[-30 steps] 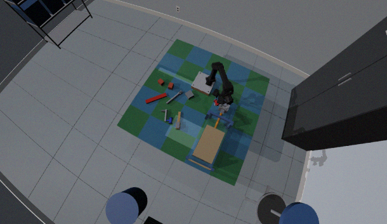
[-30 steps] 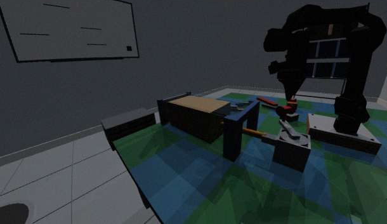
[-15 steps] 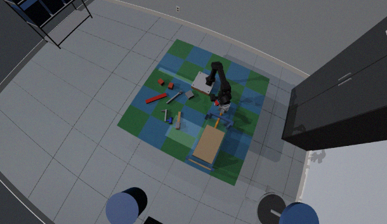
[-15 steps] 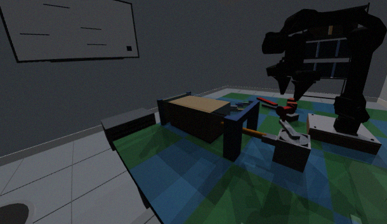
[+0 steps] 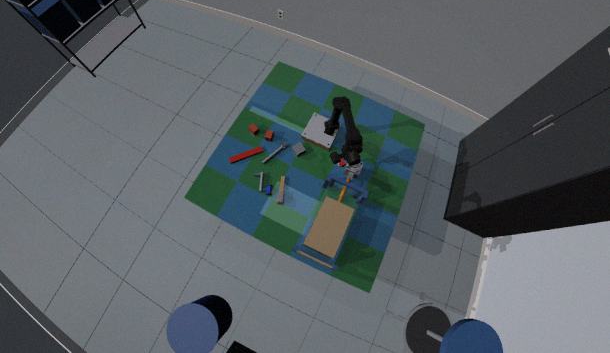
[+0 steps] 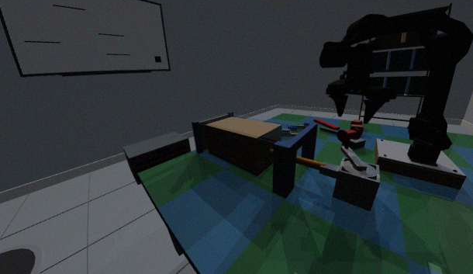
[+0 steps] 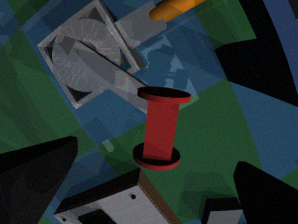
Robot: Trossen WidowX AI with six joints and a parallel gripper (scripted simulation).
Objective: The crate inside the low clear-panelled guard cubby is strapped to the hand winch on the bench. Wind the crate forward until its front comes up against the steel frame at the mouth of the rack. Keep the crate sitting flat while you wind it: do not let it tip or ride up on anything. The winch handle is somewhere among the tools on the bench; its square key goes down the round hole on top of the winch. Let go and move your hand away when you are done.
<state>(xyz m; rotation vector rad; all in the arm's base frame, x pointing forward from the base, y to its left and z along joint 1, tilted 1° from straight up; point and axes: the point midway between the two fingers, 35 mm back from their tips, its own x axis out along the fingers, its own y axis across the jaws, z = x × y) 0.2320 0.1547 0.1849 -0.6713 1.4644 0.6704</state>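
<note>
The tan-topped crate (image 5: 330, 226) (image 6: 242, 126) sits flat, a short gap behind the blue frame (image 6: 284, 171) at the mouth. An orange strap (image 5: 344, 191) (image 6: 310, 161) (image 7: 177, 7) runs from it to the grey winch (image 6: 356, 189) (image 7: 55, 82). The grey handle arm (image 6: 353, 157) (image 7: 112, 75) lies across the winch top; its key end is hidden. Its red spool-shaped grip (image 6: 349, 133) (image 7: 162, 127) stands out beyond the winch's edge, towards the robot base. My gripper (image 6: 353, 119) (image 7: 157, 159) is open and empty, fingertips above the red grip on either side, not touching it.
Away from the winch lie a grey block (image 5: 298, 149), a wrench (image 5: 275, 153), a red bar (image 5: 246, 154), two red blocks (image 5: 254, 129) (image 5: 269, 135), a wooden-handled tool (image 5: 282, 188) and a small blue-ended tool (image 5: 268, 189). The robot's base plate (image 5: 314, 130) (image 6: 395, 154) is near the winch.
</note>
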